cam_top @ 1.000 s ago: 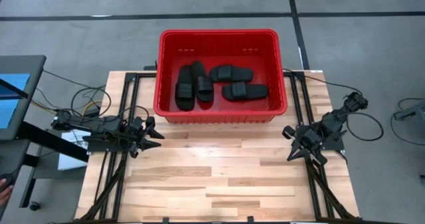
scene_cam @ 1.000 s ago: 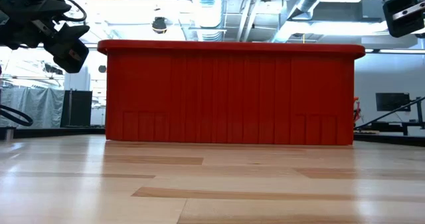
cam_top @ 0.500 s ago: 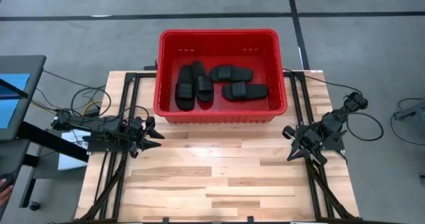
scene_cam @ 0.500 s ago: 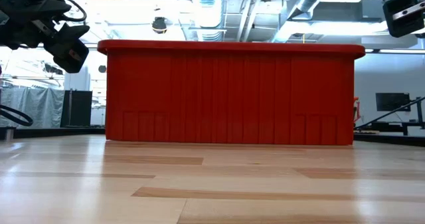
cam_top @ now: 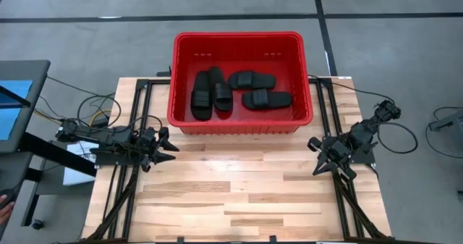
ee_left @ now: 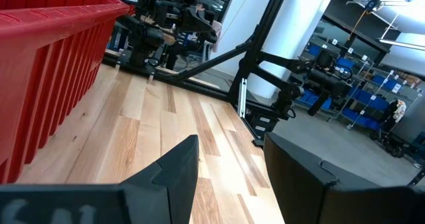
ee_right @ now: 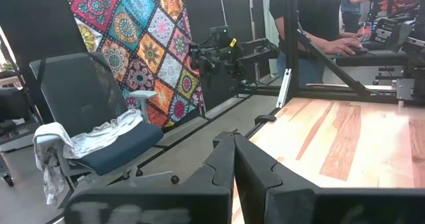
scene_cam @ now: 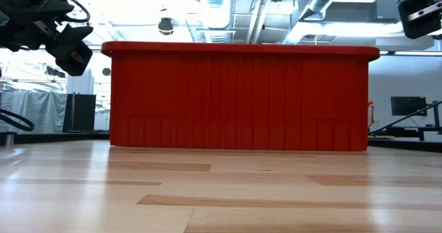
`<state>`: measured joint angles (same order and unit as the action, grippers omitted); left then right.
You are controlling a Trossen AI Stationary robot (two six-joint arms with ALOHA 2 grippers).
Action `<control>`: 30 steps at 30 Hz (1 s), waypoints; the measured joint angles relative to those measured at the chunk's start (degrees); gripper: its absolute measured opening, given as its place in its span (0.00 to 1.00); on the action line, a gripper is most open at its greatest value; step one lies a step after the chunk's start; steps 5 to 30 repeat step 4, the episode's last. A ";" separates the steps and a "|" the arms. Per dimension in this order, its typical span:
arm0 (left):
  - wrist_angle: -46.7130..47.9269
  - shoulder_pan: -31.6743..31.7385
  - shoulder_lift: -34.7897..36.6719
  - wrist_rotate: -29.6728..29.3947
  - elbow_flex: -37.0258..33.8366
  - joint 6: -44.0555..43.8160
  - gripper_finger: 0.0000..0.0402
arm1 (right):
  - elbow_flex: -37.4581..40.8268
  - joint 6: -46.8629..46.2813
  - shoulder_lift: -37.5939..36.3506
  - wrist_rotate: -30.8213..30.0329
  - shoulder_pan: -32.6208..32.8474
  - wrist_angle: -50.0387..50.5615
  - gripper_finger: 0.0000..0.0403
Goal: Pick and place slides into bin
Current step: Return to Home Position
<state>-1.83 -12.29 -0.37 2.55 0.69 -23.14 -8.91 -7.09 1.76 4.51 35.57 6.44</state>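
Observation:
Four black slides lie on the floor of the red bin, which stands at the table's far middle; two lie side by side at its left, two at its right. In the low view only the bin's near wall shows. My left gripper is open and empty over the table's left side, near the bin's near left corner; it also shows in the left wrist view. My right gripper is shut and empty over the table's right edge; it also shows in the right wrist view.
Bare wooden table top stretches from the bin to the near edge. Black frame rails run along both sides of the table. A person sits at a desk beyond the table, and an office chair with cloth stands there.

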 joint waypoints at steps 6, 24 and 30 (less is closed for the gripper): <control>0.00 0.00 0.01 0.00 0.00 0.00 0.40 | 0.00 0.00 0.00 0.01 0.00 0.00 0.00; 0.00 0.00 0.01 0.00 0.00 0.00 0.40 | 0.00 0.00 0.00 0.01 0.00 0.00 0.00; 0.00 0.00 0.01 0.00 0.00 0.00 0.40 | 0.00 0.00 0.00 0.01 0.00 0.00 0.00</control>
